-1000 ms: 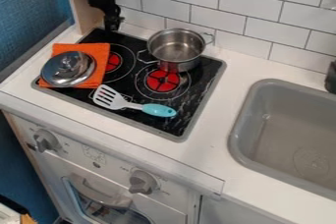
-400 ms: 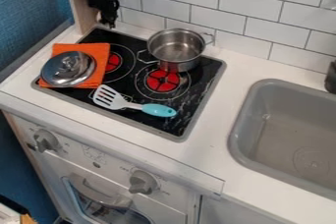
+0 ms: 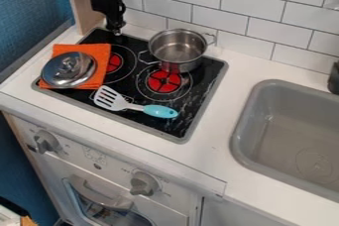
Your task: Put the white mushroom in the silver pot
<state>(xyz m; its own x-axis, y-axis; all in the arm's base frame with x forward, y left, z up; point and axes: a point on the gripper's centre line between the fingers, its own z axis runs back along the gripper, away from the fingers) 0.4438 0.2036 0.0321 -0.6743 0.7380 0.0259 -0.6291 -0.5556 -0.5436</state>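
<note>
The black gripper (image 3: 116, 26) hangs at the upper left, over the back edge of the stove near the tiled wall, left of the silver pot. At its lower end is a small pale spot; I cannot tell whether that is part of the white mushroom. The silver pot (image 3: 177, 51) stands upright and open-topped at the back right of the black stove top, partly over a red burner. Its inside looks bare metal where I see it.
A silver lid (image 3: 69, 69) lies on an orange cloth (image 3: 99, 56) at the stove's left. A slotted spatula (image 3: 159, 111) with a turquoise handle lies along the stove's front. The grey sink (image 3: 285, 131) is at the right, and white tiles (image 3: 248, 22) rise behind.
After a slight shift up and left between the earlier frames, the gripper has come down and a little to the right. Pot, lid, cloth and spatula have stayed put.
</note>
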